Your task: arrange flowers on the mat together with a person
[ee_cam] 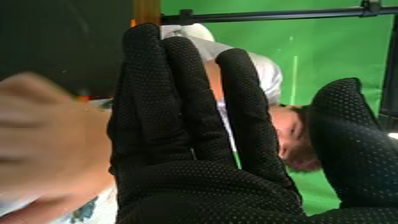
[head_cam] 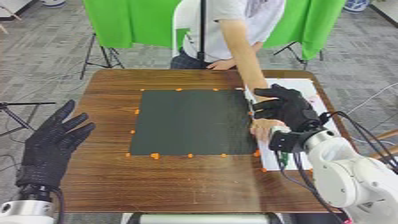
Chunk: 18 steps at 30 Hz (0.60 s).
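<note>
In the head view my left hand (head_cam: 49, 150) stands open over the table's left side. My right hand (head_cam: 289, 109) is over the white sheet on the right, with straight fingers and nothing visibly held; its glove (ee_cam: 209, 192) is close up in the right wrist view. The dark mat (head_cam: 188, 122) lies flat mid-table. A person's hand (head_cam: 265, 128) reaches down between the mat and my right hand, and is blurred in the wrist view (ee_cam: 44, 135). Something green (head_cam: 283, 159), possibly a stem, is on the white sheet (head_cam: 274, 162), partly hidden by my right wrist.
Orange tape pieces (head_cam: 155, 156) mark the mat's edges. The person's forearm (head_cam: 242, 52) crosses the far edge of the brown table (head_cam: 178, 185). Cables hang from my right wrist over the table's right side. A green curtain (head_cam: 133, 30) stands behind.
</note>
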Tool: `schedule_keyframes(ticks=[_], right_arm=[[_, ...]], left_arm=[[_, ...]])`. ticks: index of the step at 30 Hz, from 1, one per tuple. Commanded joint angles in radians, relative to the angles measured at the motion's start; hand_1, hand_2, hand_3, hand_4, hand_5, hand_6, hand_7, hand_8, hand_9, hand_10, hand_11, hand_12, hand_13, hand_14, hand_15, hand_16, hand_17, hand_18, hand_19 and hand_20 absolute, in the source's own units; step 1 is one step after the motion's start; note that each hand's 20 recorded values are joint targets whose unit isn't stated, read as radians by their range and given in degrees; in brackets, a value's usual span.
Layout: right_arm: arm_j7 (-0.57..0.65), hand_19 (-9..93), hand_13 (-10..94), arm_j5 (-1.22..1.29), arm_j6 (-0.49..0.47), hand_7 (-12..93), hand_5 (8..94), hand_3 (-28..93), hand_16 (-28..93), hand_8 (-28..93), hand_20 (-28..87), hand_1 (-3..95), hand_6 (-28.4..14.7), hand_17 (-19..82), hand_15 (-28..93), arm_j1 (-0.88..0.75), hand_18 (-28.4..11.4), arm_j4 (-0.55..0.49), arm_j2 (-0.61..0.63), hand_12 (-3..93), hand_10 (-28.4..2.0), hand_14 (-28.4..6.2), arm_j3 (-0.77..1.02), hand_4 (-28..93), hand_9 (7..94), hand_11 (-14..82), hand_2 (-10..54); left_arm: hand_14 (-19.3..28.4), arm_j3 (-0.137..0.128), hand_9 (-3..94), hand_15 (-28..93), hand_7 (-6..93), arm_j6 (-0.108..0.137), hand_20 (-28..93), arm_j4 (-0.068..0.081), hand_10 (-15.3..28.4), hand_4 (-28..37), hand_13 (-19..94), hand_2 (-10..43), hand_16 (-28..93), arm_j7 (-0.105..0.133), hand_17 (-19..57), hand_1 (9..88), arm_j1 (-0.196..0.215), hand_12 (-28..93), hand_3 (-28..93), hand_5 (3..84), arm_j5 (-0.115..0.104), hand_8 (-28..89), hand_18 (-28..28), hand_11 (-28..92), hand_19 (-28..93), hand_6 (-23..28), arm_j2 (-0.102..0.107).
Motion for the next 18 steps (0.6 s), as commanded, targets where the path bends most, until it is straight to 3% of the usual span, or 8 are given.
schedule_keyframes(ticks=[1, 4, 14, 18], right_arm=[[0.009, 63, 53, -0.015, -0.006, 13, 58.1, 76, 8, -12, 11, 18.6, -2.2, 14, 53, 0.0, -19.7, -0.006, -0.012, 13.7, -20.8, -20.8, 0.008, -23, 62.9, 17.4, 14.1], [0.005, 63, 53, -0.015, -0.002, 13, 58.1, 76, 8, -12, 11, 18.6, -2.1, 14, 53, 0.0, -19.7, -0.007, -0.01, 13.7, -20.9, -20.7, 0.006, -23, 62.9, 17.4, 14.1], [0.002, 63, 54, -0.013, -0.002, 13, 58.1, 76, 8, -12, 11, 18.6, -2.2, 14, 53, -0.012, -19.7, -0.011, -0.008, 13.7, -20.9, -20.8, 0.015, -23, 62.9, 17.4, 14.1], [0.005, 63, 54, -0.015, -0.009, 13, 58.1, 76, 8, -12, 11, 18.6, -2.3, 14, 53, -0.014, -19.7, -0.01, -0.012, 13.6, -20.8, -20.8, 0.017, -23, 62.9, 17.4, 14.1]], left_arm=[[23.0, 0.001, 29.9, 43, 9.7, 0.0, 10, -0.007, 15.9, -25.7, 22, 8.5, -7, 0.007, -6.7, 21.4, 0.018, 10, 75, 30.7, -0.003, -9, 20.0, 18, 39, 5.1, 0.003], [23.0, 0.002, 29.9, 43, 9.7, 0.01, 10, -0.009, 15.9, -25.7, 22, 8.5, -7, 0.029, -6.7, 21.5, 0.028, 10, 74, 30.7, -0.014, -9, 19.9, 18, 39, 5.1, 0.018], [23.0, 0.016, 29.9, 43, 9.6, 0.01, 10, -0.006, 15.9, -25.7, 21, 8.4, -7, 0.014, -6.7, 21.4, 0.007, 10, 75, 30.7, -0.009, -9, 20.0, 18, 40, 5.1, 0.014], [23.0, 0.015, 29.9, 43, 9.7, 0.011, 10, -0.006, 15.9, -25.7, 21, 8.5, -7, 0.019, -6.7, 21.4, 0.014, 10, 75, 30.6, -0.013, -9, 20.0, 18, 40, 5.1, 0.015]])
